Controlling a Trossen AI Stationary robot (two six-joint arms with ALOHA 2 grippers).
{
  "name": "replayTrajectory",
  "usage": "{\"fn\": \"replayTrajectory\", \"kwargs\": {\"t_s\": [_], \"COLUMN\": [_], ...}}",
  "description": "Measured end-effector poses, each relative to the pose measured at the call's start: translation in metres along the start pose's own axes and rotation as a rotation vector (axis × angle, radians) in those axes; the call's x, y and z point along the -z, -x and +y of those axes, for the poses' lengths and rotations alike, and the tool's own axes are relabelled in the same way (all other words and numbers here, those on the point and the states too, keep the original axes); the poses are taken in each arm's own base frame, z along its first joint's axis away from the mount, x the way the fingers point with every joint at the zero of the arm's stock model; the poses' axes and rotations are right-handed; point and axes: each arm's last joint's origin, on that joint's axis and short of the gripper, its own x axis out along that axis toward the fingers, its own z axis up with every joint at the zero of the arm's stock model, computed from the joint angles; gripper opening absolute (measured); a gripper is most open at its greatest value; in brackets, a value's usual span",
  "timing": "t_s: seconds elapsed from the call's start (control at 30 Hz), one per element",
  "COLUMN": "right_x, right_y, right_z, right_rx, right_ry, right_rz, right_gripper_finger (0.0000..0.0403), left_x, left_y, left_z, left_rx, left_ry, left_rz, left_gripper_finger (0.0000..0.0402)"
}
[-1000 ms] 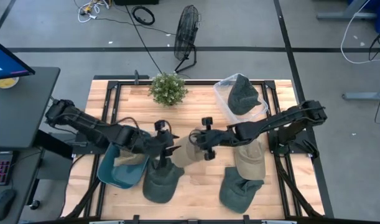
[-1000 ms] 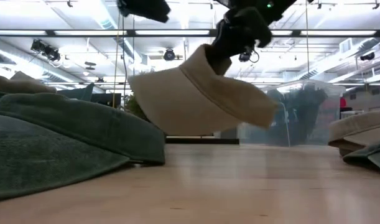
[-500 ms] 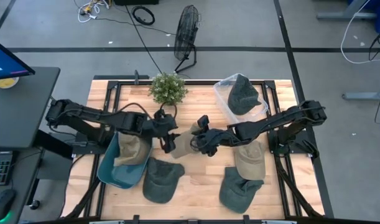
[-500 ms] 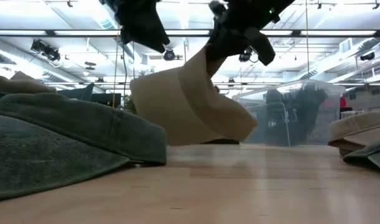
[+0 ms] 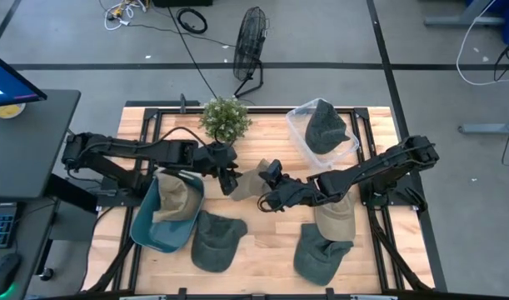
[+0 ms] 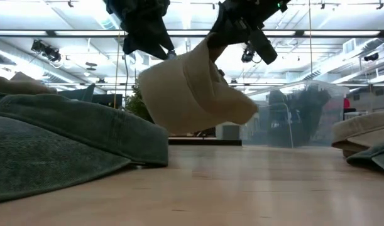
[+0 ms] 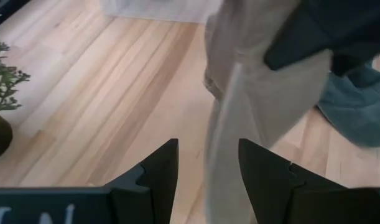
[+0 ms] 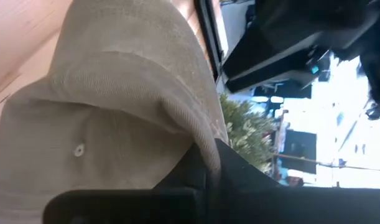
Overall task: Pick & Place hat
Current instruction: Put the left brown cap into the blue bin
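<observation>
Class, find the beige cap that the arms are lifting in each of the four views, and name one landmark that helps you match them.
High view: beige cap at table centre, between both grippers.
Low view: the cap hangs mid-picture, clear of the table.
Left wrist view: cap just beyond the open left gripper.
Right wrist view: cap fills the left half of the picture, pinched by the right gripper.
Shared landmark: potted plant.

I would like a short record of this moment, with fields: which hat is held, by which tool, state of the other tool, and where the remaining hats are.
held hat: beige hat, lifted clear of the table
holding tool: right tool, shut on the hat
other tool: left tool, open, close beside the hat
bin: clear bin with a green hat inside
blue tray: blue tray holding a tan hat
</observation>
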Motion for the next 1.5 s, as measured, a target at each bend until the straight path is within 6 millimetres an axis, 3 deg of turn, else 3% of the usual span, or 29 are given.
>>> {"fn": "replayTrajectory", "kwargs": {"t_s": [0.27,0.57,0.7,0.87,0.93,1.07,1.3,1.5], "right_x": [-0.006,0.001,0.004,0.004,0.004,0.005,0.013,0.021], "right_y": [0.001,-0.005,-0.008,-0.008,-0.008,-0.008,-0.008,-0.007], "right_z": [-0.008,-0.013,-0.014,-0.014,-0.014,-0.012,0.002,0.012], "right_rx": [0.075,0.081,0.082,0.076,0.075,0.06,-0.04,-0.111], "right_ry": [0.014,-0.004,-0.029,-0.104,-0.166,-0.291,-0.348,-0.373], "right_rz": [-0.043,-0.02,-0.009,-0.024,-0.024,-0.008,0.08,0.156], "right_gripper_finger": [0.0007,0.0016,0.003,0.0049,0.0058,0.0079,0.0144,0.0197], "left_x": [0.001,0.009,0.013,0.014,0.013,0.012,0.012,0.012], "left_y": [0.0,0.004,0.005,0.006,0.005,0.005,0.008,0.038], "left_z": [-0.003,-0.02,-0.026,-0.027,-0.024,-0.022,-0.022,-0.02], "left_rx": [0.083,0.162,0.178,0.173,0.164,0.157,0.162,0.158], "left_ry": [-0.004,-0.149,-0.168,-0.147,-0.108,-0.061,0.035,0.101], "left_rz": [0.039,0.052,0.061,0.07,0.073,0.078,0.084,0.115], "left_gripper_finger": [0.0172,0.0165,0.0122,0.0032,0.0014,0.0015,0.0012,0.0013]}}
